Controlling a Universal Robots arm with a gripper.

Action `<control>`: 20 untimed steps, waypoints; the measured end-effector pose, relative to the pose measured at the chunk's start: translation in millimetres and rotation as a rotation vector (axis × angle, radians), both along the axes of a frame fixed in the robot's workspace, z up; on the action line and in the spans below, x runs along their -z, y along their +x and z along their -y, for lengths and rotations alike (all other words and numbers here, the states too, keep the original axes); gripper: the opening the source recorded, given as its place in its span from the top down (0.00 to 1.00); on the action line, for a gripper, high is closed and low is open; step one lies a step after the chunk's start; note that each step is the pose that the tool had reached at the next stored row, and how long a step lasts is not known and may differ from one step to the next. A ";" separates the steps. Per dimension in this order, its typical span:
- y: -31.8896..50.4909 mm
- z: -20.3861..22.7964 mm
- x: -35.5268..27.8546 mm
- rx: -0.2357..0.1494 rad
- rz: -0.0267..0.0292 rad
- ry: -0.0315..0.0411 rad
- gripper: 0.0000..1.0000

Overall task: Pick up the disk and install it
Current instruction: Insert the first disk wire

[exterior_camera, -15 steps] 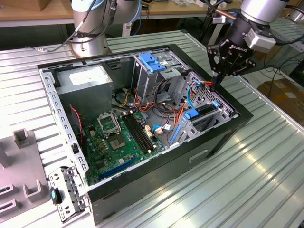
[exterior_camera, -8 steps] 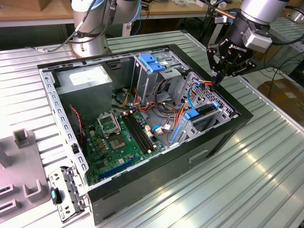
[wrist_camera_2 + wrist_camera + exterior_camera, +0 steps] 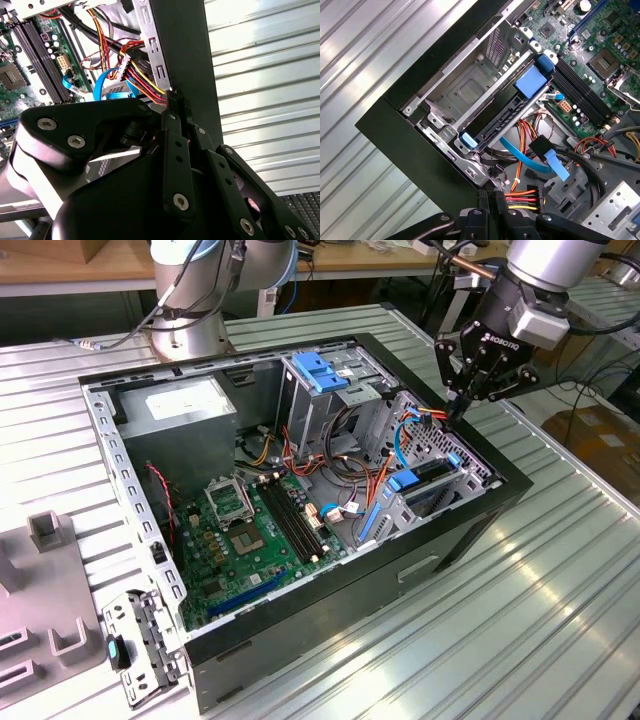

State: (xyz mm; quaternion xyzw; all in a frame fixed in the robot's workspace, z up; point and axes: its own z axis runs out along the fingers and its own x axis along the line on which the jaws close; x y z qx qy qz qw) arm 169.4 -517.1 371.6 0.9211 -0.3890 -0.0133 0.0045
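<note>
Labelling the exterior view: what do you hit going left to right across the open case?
Grey block on the table, power supply, CPU socket, RAM slots, blue-latched drive cage, drive bay with the disk, hand at the case's right wall.

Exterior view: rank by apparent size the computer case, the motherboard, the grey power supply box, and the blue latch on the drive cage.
1. Computer case, largest by far.
2. Motherboard.
3. Power supply box; it sits farther from the camera, so its gap to the motherboard is unsure.
4. Blue latch, smallest.
</note>
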 end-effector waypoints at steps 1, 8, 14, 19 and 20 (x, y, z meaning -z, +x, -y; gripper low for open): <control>0.0 0.0 0.0 0.013 0.0000 0.0000 0.83; -1.8 0.1 0.2 0.116 0.0001 -0.0001 0.83; -9.8 0.0 0.6 0.204 0.0000 -0.0011 0.83; -10.1 0.0 1.0 0.318 -0.0001 -0.0010 0.83; -11.9 0.0 1.2 0.323 -0.0001 -0.0008 0.83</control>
